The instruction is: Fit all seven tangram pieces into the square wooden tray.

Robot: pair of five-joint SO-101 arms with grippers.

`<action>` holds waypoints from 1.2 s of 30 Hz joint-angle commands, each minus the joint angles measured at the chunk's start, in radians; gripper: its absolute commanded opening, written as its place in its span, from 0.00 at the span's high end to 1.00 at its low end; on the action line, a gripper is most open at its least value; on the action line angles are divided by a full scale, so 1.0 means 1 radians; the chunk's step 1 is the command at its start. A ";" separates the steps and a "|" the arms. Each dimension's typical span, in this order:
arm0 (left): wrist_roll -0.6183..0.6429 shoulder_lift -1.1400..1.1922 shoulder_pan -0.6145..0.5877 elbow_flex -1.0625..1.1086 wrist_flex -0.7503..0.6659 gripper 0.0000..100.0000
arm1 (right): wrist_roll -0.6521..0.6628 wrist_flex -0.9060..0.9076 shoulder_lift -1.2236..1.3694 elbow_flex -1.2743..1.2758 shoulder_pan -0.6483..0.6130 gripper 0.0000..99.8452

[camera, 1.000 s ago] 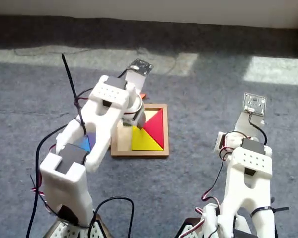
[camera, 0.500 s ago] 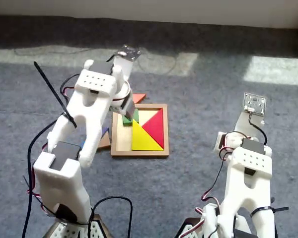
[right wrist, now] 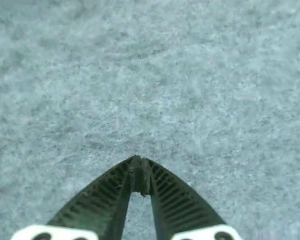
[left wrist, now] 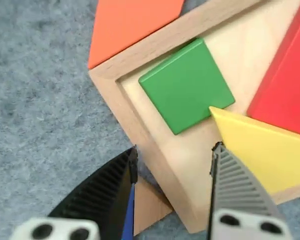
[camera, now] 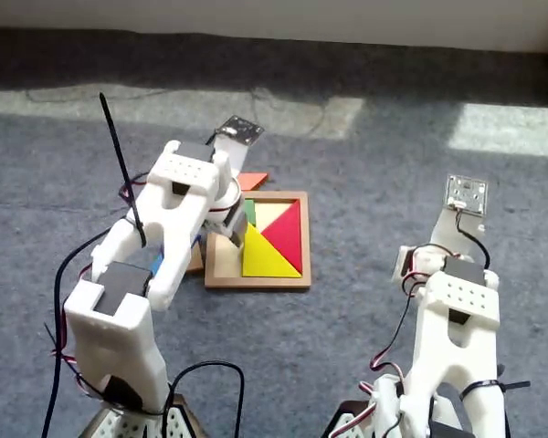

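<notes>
The left claw (left wrist: pixel 175 149) hangs open with nothing in it. Its black finger (left wrist: pixel 117 187) is over the carpet just outside the tray and its grey finger (left wrist: pixel 232 187) is over the tray's inside, so the jaws straddle one wall near a corner. In the high view the same claw (camera: pixel 233 233) sits low over the left side of the square wooden tray (camera: pixel 256 279).

Just beyond the fingertips, a green square piece (left wrist: pixel 186 86) lies flat on the tray floor, tucked into the corner and slightly turned against the walls. A yellow triangle piece (left wrist: pixel 270 150) lies beside the grey finger, and its tip meets the green square's side. A red triangle piece (left wrist: pixel 287 90) lies next to both, a short edge against the yellow one (camera: pixel 267 257) in the high view. A patch of bare tray floor shows between red and green.

Outside the tray, an orange piece (left wrist: pixel 132 25) rests on the grey carpet (left wrist: pixel 35 100) against the outer wall by the green square's corner. A pale wooden triangle (left wrist: pixel 147 207) lies just beside the wall under the black finger, with a blue piece (left wrist: pixel 130 215) edging it.

Well apart to the right, the right claw (right wrist: pixel 140 175) is closed with nothing in it, fingertips pressed together above bare carpet.
</notes>
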 commanded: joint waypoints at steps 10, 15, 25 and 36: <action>0.031 -0.007 0.199 -0.108 -0.025 0.75 | 0.003 -0.015 -0.031 -0.004 0.008 0.99; 0.032 -0.016 0.254 -0.143 -0.025 0.75 | 0.003 -0.015 -0.031 -0.002 0.010 0.99; 0.032 -0.007 0.311 -0.237 -0.031 0.75 | 0.002 -0.015 -0.031 -0.002 0.013 0.99; 0.032 0.028 0.329 -0.255 -0.089 0.75 | -0.005 -0.015 -0.033 -0.002 0.050 0.99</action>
